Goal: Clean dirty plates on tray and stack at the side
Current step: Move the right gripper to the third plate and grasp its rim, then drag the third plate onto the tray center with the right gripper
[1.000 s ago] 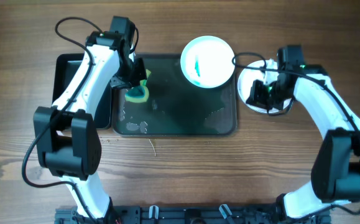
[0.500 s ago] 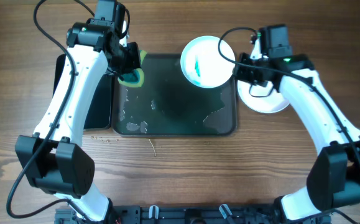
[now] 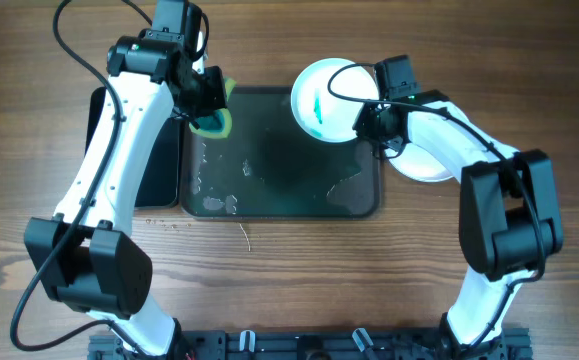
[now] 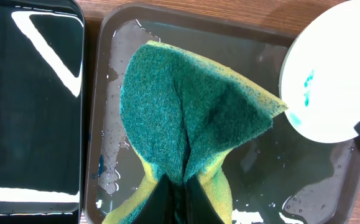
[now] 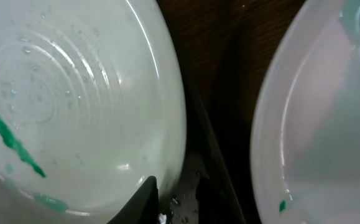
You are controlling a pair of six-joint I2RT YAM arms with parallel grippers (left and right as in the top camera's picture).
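My left claw (image 3: pixel 206 98) pinches a cloth (image 3: pixel 216 124) over the tray's (image 3: pixel 269 205) far-left corner, near the table's (image 3: pixel 9 200) far edge. The dirty plate (image 3: pixel 331 92) sits on the tray's far-right corner. My right claw (image 3: pixel 377 128) is at its rim, and I cannot tell its grip. A second plate (image 3: pixel 431 165) lies just right, off the tray.

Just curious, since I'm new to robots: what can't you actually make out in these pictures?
- Whether the right jaws grip the dirty plate: overhead, the right arm covers them; in the right wrist view, the bottom edge cuts them off.
- Side plate: overhead, half hidden under that arm; how many are stacked is unclear.
- Tray under the cloth: hidden in the left wrist view.
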